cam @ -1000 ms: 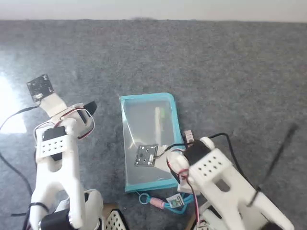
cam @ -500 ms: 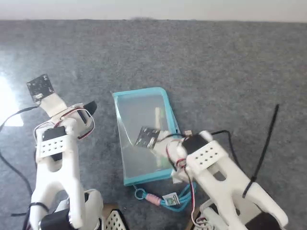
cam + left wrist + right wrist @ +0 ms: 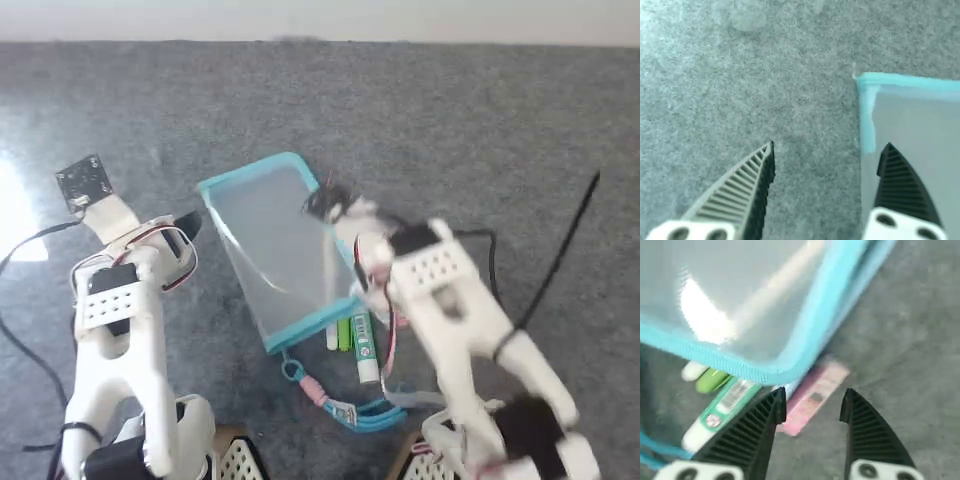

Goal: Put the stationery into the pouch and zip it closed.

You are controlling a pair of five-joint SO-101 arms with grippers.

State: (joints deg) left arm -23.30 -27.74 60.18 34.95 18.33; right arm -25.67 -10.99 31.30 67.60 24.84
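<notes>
A clear pouch [image 3: 268, 250] with teal edging lies askew in the middle of the grey carpet. By its near right corner lie a green-and-white pen [image 3: 364, 346] and a light green marker [image 3: 344, 334]. In the right wrist view the pouch [image 3: 740, 300] overlaps the pen [image 3: 725, 407] and marker [image 3: 710, 381], and a pale stick shows through its clear face. My right gripper [image 3: 814, 390] is open over a pink eraser [image 3: 815, 399] beside the pouch edge. My left gripper [image 3: 829, 145] is open just above the carpet, one finger [image 3: 900, 185] over the pouch's corner [image 3: 910, 115].
A teal strap with a pink tag [image 3: 335, 405] trails from the pouch's near end toward the arm bases. The right arm [image 3: 440, 290] leans over the pouch's right side. The left arm [image 3: 120, 300] stands at the left. Bare carpet stretches across the far half.
The right arm has swung toward the far side, and the pouch has slid and turned leftward with it. The pens by its near corner have come into sight. The left arm has kept still.
</notes>
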